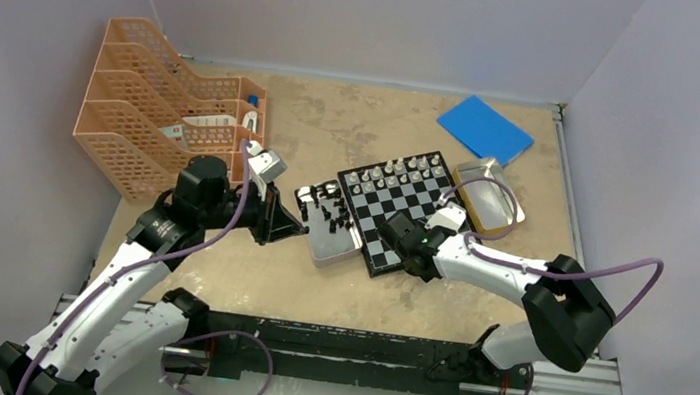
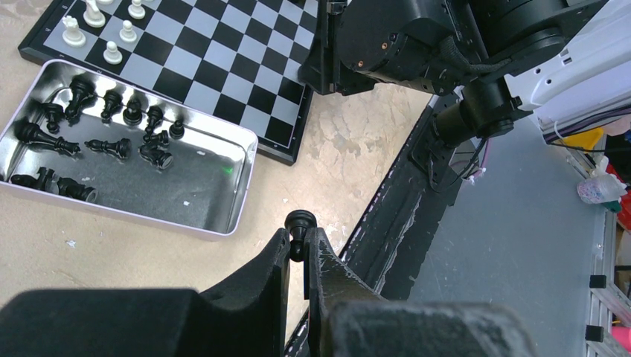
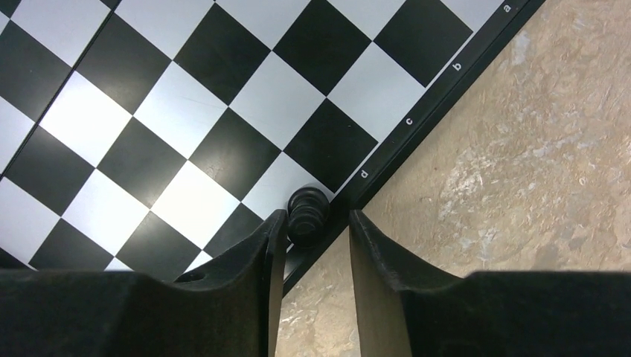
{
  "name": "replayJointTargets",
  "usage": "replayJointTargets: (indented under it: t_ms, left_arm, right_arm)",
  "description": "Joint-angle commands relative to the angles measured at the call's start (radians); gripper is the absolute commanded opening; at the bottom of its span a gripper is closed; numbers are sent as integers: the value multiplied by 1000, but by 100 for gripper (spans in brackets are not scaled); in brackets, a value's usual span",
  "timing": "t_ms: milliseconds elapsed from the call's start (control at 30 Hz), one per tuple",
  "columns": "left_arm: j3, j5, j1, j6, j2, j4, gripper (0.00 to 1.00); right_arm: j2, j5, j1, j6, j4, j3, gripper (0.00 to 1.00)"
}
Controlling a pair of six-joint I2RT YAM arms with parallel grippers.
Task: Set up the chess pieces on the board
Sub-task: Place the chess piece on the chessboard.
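The board lies mid-table, with white chess pieces on its far rows. My left gripper is shut on a small black piece, held above the bare table just off the left side of a silver tin that holds several black pieces. From above, the left gripper sits left of that tin. My right gripper is open at the board's near edge. A black piece stands between its fingers on an edge square, close to the left finger and apart from the right.
A second silver tin lies right of the board, and a blue pad at the back right. Orange stacked trays stand at the back left. The black mounting rail runs along the near table edge.
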Motion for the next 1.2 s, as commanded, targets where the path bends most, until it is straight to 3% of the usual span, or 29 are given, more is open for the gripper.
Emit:
replayJointTargets:
  t_ms: [0, 1167]
  left_arm:
    - [0, 9, 2, 16, 2, 46, 0]
    - [-3, 6, 2, 16, 21, 43, 0]
  right_arm:
    - [-10, 9, 6, 16, -31, -8, 41]
    - [29, 15, 5, -88, 37, 35, 30]
